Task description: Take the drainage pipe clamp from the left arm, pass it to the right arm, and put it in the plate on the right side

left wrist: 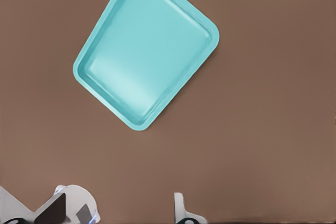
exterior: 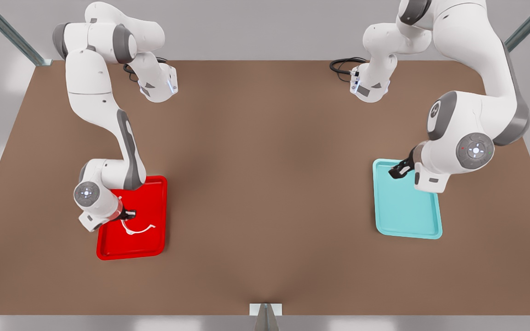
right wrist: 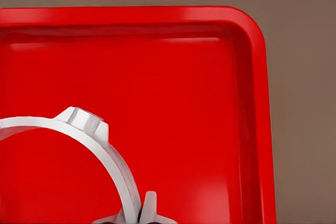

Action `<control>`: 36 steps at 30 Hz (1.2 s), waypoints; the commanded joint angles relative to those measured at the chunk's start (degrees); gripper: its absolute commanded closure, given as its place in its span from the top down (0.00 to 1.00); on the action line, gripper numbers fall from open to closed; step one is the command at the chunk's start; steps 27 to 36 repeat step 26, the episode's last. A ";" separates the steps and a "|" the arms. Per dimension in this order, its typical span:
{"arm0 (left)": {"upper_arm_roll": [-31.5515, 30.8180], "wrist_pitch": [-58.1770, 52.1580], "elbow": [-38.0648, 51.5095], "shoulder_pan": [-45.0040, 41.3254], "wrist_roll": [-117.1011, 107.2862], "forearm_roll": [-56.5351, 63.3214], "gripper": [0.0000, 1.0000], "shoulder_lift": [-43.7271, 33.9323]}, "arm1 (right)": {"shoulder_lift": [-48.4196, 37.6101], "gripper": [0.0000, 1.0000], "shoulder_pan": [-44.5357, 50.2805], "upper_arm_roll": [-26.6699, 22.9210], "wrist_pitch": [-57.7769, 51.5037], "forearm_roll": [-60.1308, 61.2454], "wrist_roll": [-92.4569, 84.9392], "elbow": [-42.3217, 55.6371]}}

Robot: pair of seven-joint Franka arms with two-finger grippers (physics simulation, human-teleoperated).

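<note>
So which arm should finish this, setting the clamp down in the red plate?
The right. Its end effector is over the red plate, apparently gripping the clamp by one end. The left end effector waits above the teal tray, across the table.

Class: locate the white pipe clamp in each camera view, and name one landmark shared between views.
Front view: drainage pipe clamp over the red plate, at the right gripper.
Left wrist view: not in it.
Right wrist view: clamp arcs over the plate.
Shared landmark: the red plate.
</note>
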 commanded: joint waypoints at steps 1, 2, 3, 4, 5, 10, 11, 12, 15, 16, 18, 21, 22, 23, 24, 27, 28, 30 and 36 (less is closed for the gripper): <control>-0.23 0.04 0.03 -0.07 39.37 0.05 1.00 -0.09 | -0.07 0.21 -0.03 -0.01 3.64 -0.60 -13.69 -0.95; -0.23 0.04 0.02 0.11 39.37 -0.04 1.00 -0.09 | -0.07 0.21 -0.03 -0.01 3.82 -0.51 -13.60 -1.04; -0.23 -0.05 0.02 0.20 39.37 -0.04 1.00 -0.09 | -0.07 1.00 -0.03 -0.01 3.82 -0.42 -13.16 -1.04; -0.23 -0.14 0.02 0.20 39.37 -0.12 1.00 -0.09 | -0.07 1.00 -0.03 -0.01 3.82 -0.42 -13.16 -1.04; -0.23 -0.14 0.02 0.20 39.37 -0.12 1.00 -0.09 | -0.07 1.00 -0.03 -0.01 3.82 -0.42 -13.16 -0.95; -0.32 0.13 0.02 0.11 39.37 0.05 1.00 -0.09 | -0.16 1.00 0.06 -0.01 3.73 -0.42 -13.25 -0.95; -0.41 -0.23 0.02 0.20 39.37 -0.04 1.00 -0.44 | -0.59 1.00 0.06 0.08 2.94 -0.42 -13.43 -0.61; -0.41 -0.31 0.02 -0.06 39.37 -0.39 1.00 -0.35 | -2.17 1.00 0.15 0.16 -0.74 -0.25 -13.16 0.19; -0.41 -0.84 0.02 0.20 39.46 -1.00 1.00 -0.26 | -7.01 1.00 0.76 0.17 -35.89 0.10 -12.11 12.83; -0.41 -0.75 0.02 0.20 39.46 -1.00 1.00 -0.18 | -6.92 1.00 0.85 -0.10 -51.53 -1.04 -8.33 22.58; -0.41 -0.84 0.02 0.20 39.46 -1.09 1.00 -0.18 | -7.27 1.00 0.68 -0.54 -67.28 -1.65 -8.06 37.62; -0.40 -1.81 -0.06 1.96 39.46 -3.29 1.00 -0.26 | -14.56 1.00 -3.80 0.42 -68.08 -2.63 -7.62 37.81; -0.41 -2.33 0.02 1.87 39.37 -2.94 1.00 -0.26 | -19.66 1.00 -8.90 5.61 -62.90 -2.01 -7.62 29.56; -0.41 -2.51 0.02 1.52 39.28 -3.20 1.00 -0.18 | -23.53 1.00 -12.16 10.36 -58.76 -2.36 -0.87 23.66; -0.41 -2.51 -0.06 1.52 39.46 -3.20 1.00 0.00 | -24.06 1.00 -12.16 10.62 -58.68 -2.36 0.99 22.87; -0.41 -2.16 -0.06 1.52 39.46 -2.94 1.00 0.18 | -24.94 1.00 -12.16 10.62 -57.88 -2.27 1.08 21.28; -0.41 -2.16 -0.06 1.52 39.46 -2.94 1.00 0.18 | -24.94 1.00 -12.16 10.62 -57.88 -2.27 1.08 21.28; -0.41 -2.16 -0.06 1.52 39.46 -2.94 1.00 0.18 | -24.94 1.00 -12.16 10.62 -57.88 -2.27 1.08 21.28; -0.41 -2.16 -0.06 1.52 39.46 -2.94 1.00 0.18 | -24.94 1.00 -12.16 10.62 -57.88 -2.27 1.08 21.28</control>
